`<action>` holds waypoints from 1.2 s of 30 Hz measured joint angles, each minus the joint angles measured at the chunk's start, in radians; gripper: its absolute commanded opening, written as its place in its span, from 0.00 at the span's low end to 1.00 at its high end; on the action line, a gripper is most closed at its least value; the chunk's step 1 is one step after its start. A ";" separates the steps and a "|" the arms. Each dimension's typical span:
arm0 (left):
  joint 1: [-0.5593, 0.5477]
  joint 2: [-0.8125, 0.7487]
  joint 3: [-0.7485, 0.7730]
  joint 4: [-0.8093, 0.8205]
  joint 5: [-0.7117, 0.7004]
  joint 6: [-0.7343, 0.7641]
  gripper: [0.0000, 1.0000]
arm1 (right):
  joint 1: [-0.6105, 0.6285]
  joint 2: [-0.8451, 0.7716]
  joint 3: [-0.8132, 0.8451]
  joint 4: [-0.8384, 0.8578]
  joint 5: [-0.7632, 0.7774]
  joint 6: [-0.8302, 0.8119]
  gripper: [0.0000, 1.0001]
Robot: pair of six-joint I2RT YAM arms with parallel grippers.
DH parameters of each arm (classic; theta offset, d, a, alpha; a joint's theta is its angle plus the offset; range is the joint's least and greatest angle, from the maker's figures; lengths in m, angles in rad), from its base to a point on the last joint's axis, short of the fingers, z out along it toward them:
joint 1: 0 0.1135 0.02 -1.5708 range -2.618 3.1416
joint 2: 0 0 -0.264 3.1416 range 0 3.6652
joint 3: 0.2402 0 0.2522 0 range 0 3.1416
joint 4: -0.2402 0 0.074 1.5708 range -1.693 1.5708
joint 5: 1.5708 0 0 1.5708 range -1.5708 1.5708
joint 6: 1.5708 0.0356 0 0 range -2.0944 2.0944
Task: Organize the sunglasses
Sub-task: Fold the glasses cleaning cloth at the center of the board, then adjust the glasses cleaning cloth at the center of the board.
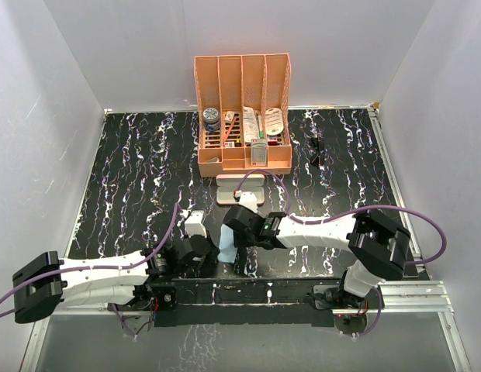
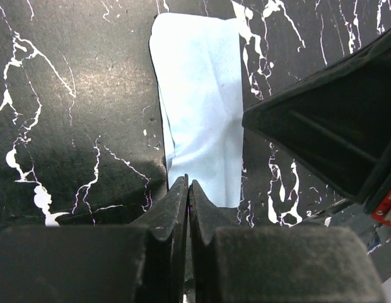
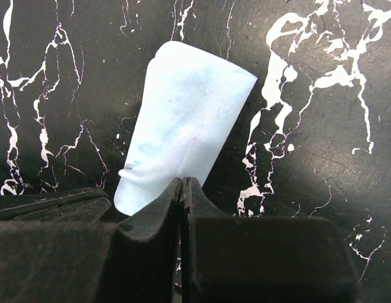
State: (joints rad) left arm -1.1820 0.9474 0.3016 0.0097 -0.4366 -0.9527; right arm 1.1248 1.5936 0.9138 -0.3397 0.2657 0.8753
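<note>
The sunglasses [image 1: 315, 147], small and black, lie on the dark marbled table right of the organizer, far from both arms. The light blue cloth [image 1: 227, 248] [image 2: 202, 107] [image 3: 186, 126] lies near the front edge between the two grippers. My left gripper [image 1: 213, 256] [image 2: 188, 184] is shut, its tips pinching the cloth's near corner. My right gripper [image 1: 236, 246] [image 3: 183, 181] is also shut, its tips meeting on the cloth's edge from the other side. The right gripper's black body [image 2: 334, 126] fills the right of the left wrist view.
The pink glasses case [image 1: 240, 188] lies open just behind the grippers. An orange desk organizer [image 1: 244, 164] with several filled slots stands at the back centre. White walls enclose the table on three sides. A metal rail [image 1: 411, 291] runs along the front right.
</note>
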 measured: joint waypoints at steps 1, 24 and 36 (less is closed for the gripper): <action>0.000 0.002 -0.007 0.012 0.003 0.000 0.00 | -0.003 0.000 0.000 0.000 0.000 -0.003 0.00; -0.009 0.091 -0.053 0.139 0.016 0.003 0.00 | -0.015 0.000 0.000 0.004 -0.010 -0.037 0.00; -0.012 0.126 -0.053 0.171 0.013 -0.010 0.00 | -0.027 0.024 0.022 0.011 -0.016 -0.063 0.00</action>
State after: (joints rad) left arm -1.1938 1.0737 0.2481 0.1806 -0.4232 -0.9627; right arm 1.0973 1.6176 0.9360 -0.3286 0.2497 0.8124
